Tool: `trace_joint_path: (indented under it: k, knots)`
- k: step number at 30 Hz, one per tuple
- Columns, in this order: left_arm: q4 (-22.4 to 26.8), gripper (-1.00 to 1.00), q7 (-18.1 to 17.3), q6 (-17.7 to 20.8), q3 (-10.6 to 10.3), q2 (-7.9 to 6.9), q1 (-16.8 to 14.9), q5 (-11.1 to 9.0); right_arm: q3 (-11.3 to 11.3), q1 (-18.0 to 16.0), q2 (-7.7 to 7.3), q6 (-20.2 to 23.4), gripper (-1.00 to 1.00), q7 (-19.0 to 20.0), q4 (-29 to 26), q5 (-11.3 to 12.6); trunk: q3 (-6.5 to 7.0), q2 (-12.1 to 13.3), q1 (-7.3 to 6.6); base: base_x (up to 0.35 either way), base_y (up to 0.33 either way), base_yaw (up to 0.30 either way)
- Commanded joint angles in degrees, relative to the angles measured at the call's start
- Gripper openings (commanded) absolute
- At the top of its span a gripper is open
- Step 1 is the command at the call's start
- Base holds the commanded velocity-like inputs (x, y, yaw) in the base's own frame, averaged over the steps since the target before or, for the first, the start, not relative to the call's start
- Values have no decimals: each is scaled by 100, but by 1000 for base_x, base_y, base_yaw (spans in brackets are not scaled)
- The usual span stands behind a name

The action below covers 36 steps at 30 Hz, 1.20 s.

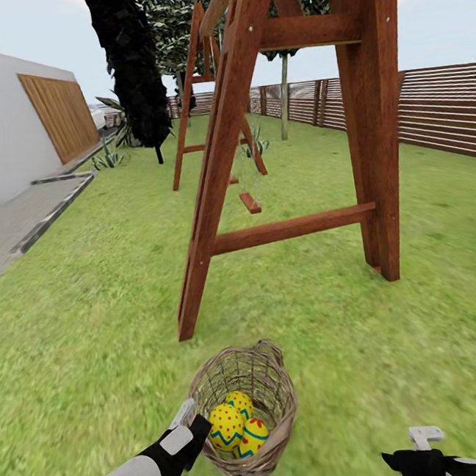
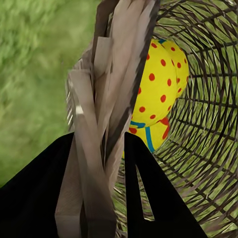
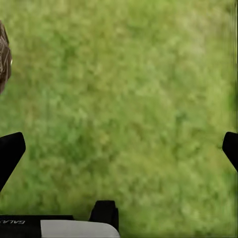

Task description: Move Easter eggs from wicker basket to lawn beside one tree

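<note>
Head view: wicker basket (image 1: 247, 414), round, tan woven, is held above the lawn (image 1: 92, 321) in front of a red-brown wooden swing frame (image 1: 285, 136); 3 Easter eggs (image 1: 237, 424) inside, yellow w/ red dots and blue zigzags. Left gripper (image 1: 190, 418) at the basket's near-left rim. Left wrist view gets closer: left gripper (image 2: 101, 148) clamped on the rim's flat woven strips (image 2: 106, 89), 1 finger outside, 1 inside, eggs just beyond. Right wrist view: right gripper (image 3: 117, 148) wide open, holding nothing, over blurry grass, basket edge at 1 side.
</note>
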State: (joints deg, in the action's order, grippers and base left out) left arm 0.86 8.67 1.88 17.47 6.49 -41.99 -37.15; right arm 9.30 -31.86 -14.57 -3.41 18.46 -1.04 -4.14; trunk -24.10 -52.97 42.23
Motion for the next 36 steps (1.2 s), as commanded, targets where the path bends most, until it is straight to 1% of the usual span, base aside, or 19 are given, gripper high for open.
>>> trace_joint_path:
  k: [1,7,9,29,32,36]
  knots:
    - [11,-100,-8,23,63,2,-2,33,46,-5,-2,-20,100,19,8,-44,13,38,-19,328,-5,-285]
    - [11,-100,-40,23,63,2,-2,33,46,-5,-2,-20,100,20,8,-44,121,278,-151,332,-90,-285]
    - [11,-100,-34,19,63,0,-2,33,46,-5,-2,-20,100,21,8,-44,157,359,-195,145,-60,-285]
    - [3,-100,-33,23,63,-7,-2,33,46,-5,-6,-20,100,26,8,-35,523,1161,-634,3,-1,-286]
    - [-91,-100,-40,16,63,-7,-2,33,46,-5,-6,-20,100,25,8,-35,583,1281,-700,0,0,-287]
    - [-106,-100,-40,15,63,-7,-2,33,46,-5,-3,-20,100,22,8,-38,661,1441,-788,133,-18,-268]
